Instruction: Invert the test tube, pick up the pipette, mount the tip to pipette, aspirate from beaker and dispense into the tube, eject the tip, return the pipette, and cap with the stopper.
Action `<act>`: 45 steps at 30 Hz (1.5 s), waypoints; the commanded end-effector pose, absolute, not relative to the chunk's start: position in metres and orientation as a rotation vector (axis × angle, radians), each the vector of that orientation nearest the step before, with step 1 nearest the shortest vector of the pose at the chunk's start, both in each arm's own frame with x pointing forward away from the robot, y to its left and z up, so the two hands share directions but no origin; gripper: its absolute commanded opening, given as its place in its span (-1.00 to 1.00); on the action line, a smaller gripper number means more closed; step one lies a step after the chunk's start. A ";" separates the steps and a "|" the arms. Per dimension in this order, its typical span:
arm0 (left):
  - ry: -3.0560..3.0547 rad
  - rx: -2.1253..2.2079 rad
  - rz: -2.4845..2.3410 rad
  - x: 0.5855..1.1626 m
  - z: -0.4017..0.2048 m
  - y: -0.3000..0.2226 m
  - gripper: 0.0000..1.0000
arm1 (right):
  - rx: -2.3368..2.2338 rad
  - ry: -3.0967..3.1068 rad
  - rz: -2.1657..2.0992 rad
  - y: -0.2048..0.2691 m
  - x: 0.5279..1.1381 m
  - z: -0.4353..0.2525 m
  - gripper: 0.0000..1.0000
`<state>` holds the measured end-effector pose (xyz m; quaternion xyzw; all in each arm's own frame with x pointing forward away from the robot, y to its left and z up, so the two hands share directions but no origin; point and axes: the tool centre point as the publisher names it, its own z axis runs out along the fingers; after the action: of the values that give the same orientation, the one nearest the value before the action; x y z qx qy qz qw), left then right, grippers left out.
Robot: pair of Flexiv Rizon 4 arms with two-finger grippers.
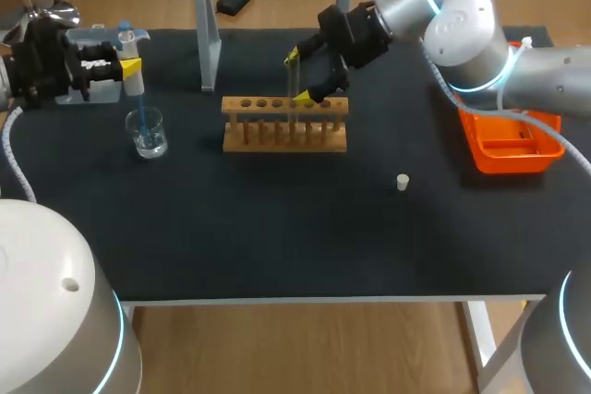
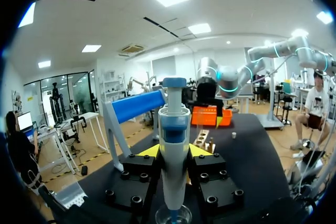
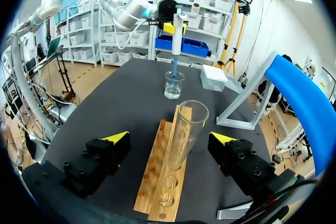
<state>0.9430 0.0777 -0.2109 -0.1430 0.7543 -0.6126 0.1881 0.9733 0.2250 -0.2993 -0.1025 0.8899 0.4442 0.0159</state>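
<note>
Left gripper [image 2: 174, 153] clamped on pipette [image 2: 174, 124], held vertical, tip [image 3: 174, 72] dipped in beaker [image 1: 147, 132]; looks like aspirate step. Right gripper [image 3: 169, 139] released, fingers wide either side of test tube [image 3: 185, 135], no contact. Tube upright, mouth up in wooden rack [image 3: 157, 182], ready for dispense. Stopper [image 1: 403, 182] loose on table [image 1: 277, 228], well apart from rack.

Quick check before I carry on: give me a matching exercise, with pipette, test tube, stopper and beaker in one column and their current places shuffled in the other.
Things:
1. pipette
2. test tube
3. stopper
4. beaker

Places:
A. loose on the table, by itself
B. gripped in the left pincer
C. directly below the pipette
D. in the rack, between the open fingers of the right pincer

Pairs: 1-B, 2-D, 3-A, 4-C.
</note>
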 end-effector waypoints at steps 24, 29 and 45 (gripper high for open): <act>2.093 -0.418 -1.647 0.933 -0.157 0.074 -1.00 | -0.320 2.769 1.381 0.224 0.974 -0.299 1.00; 2.098 -0.423 -1.644 0.935 -0.135 0.073 -1.00 | -0.320 2.769 1.381 0.224 0.974 -0.299 1.00; 2.188 -0.343 -1.722 0.934 -0.019 -0.013 -1.00 | -0.320 2.769 1.381 0.224 0.974 -0.299 1.00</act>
<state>0.9252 0.0057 -0.0385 -0.1169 0.7602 -0.6160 0.1700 0.9732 0.2248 -0.2993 -0.1023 0.8899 0.4442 0.0161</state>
